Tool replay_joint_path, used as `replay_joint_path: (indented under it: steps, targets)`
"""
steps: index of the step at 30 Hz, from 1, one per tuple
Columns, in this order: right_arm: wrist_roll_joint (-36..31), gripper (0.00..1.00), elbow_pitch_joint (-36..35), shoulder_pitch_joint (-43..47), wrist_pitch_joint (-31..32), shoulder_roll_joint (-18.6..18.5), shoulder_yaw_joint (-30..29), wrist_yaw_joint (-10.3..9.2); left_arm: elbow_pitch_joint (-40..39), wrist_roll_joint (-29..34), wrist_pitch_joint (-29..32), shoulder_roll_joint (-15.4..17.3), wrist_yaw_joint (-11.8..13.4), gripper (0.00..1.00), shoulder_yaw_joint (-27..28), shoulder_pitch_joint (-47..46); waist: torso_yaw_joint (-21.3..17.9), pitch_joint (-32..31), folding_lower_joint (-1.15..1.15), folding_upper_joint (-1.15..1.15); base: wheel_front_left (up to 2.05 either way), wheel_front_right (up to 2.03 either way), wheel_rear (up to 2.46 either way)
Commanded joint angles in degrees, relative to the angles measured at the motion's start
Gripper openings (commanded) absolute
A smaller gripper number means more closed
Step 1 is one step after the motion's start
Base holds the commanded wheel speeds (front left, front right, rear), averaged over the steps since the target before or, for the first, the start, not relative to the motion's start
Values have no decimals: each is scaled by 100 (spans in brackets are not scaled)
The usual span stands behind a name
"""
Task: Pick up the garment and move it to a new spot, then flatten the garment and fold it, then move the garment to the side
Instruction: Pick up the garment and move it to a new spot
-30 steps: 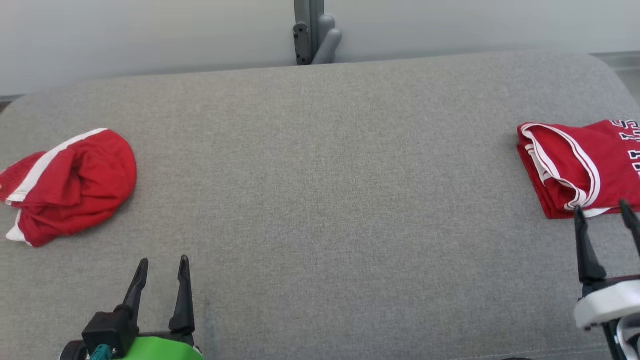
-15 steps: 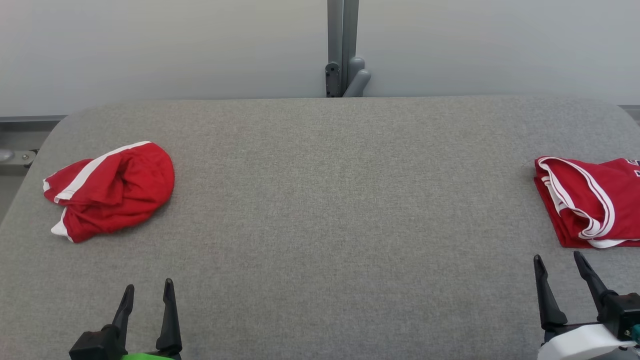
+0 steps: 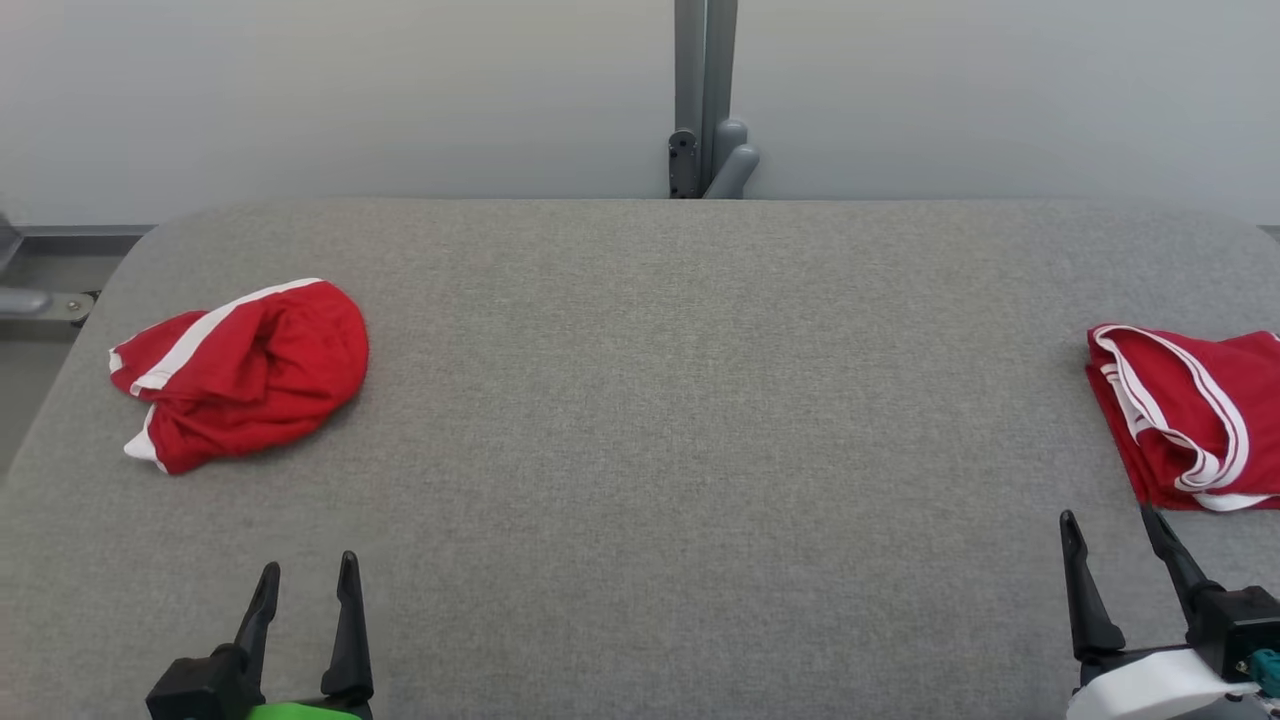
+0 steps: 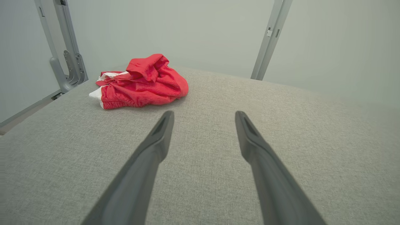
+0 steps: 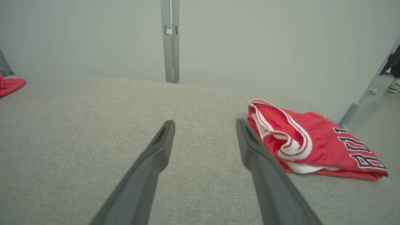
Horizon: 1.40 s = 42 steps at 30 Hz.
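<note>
Ahead and left of the L jaws, well apart from them, the shorts (image 3: 240, 375) lie crumpled on the grey counter (image 3: 700, 420). They're red w/ a white side stripe, bunched in a rounded heap near the counter's left end. L wrist view has them up-left of the finger tips, elastic waistband toward the camera, a white bit poking out at one side. L jaws stand wide, both dark fingers (image 3: 350, 630) pointing fwd over the counter, nothing btwn them. The tips don't touch the counter.

R jaws are also wide & empty, fingers (image 3: 1085, 590) splayed. Just ahead-right of them sits the jersey (image 3: 1190, 420), red w/ white-trimmed openings, folded flat at the counter's right end and partly cut by the frame edge. R wrist view puts its near edge just beside the right-hand finger; they don't touch. Dark lettering runs along the jersey's far part. Shorts & jersey are well apart, w/ the middle of the counter btwn them.

Beyond both jaws, past the counter's far edge, a grey post (image 3: 705, 100) stands against a pale wall (image 3: 300, 100). Far right in the R wrist view is a person's shoe (image 5: 394, 87).
</note>
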Motion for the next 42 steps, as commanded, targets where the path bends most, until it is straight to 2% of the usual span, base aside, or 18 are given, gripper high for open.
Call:
replay_joint_path:
  steps: [1,12,19,23,29,30,31,37,42]
  targets:
    - [51,100,-37,27,-17,-5,52,-8,-16,-20,0,9,-6,100,-4,-30,240,-19,0,0,0,0,0]
    - [181,100,-92,-110,-17,-5,702,-8,-157,19,0,12,97,100,228,254,1551,-170,0,0,0,0,0]
    - [231,100,-47,-97,-17,-24,837,-8,-289,38,0,11,72,100,409,322,1949,-231,0,0,0,0,0]
    - [243,100,-50,-139,-18,-56,938,-8,-301,-63,0,10,75,100,382,256,1926,-168,0,0,0,0,0]
    - [237,100,-165,-329,-18,-219,1057,-8,-47,-172,0,9,38,100,202,-305,1643,270,0,0,0,0,0]
    - [211,100,-238,-487,-18,-349,1042,-8,207,-216,0,8,15,100,65,-695,1499,651,0,0,0,0,0]
    - [211,100,-238,-487,-18,-349,1042,-8,207,-216,0,8,15,100,65,-695,1499,651,0,0,0,0,0]
    - [110,100,-569,-1183,-18,-753,1071,-8,1207,-360,1,53,-21,100,-39,-2451,1065,1995,0,0,0,0,0]
    - [62,100,-944,-1756,-18,-990,1012,-8,2377,-629,49,282,-38,100,-106,-3998,821,3025,0,0,0,0,0]
